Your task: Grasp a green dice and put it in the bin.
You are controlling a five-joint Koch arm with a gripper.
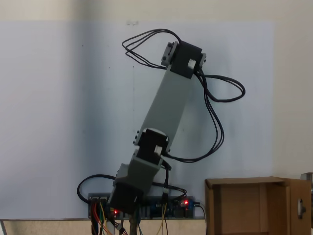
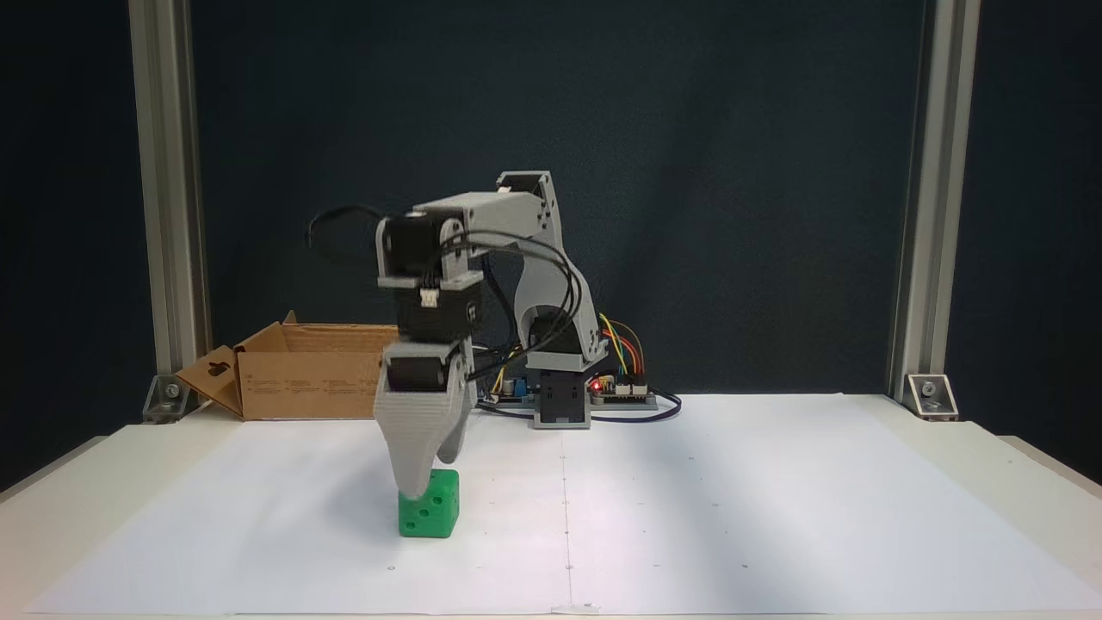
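In a fixed view from above: grey arm (image 1: 168, 105) leaning over white paper (image 1: 58, 122), black wires (image 1: 215, 112) looping off it. Brown bin (image 1: 244, 205) at the bottom right corner, flaps up.

In a fixed view from the front: gripper (image 2: 422, 486) pointing straight down, tips right on the green dice (image 2: 429, 515). Jaws one behind the other, so cannot tell if squeezed or apart. Green dice sitting on the paper near the front edge of the tabletop (image 2: 964, 448), left of the middle. Bin (image 2: 297, 379) at the back left, well apart from the green dice.
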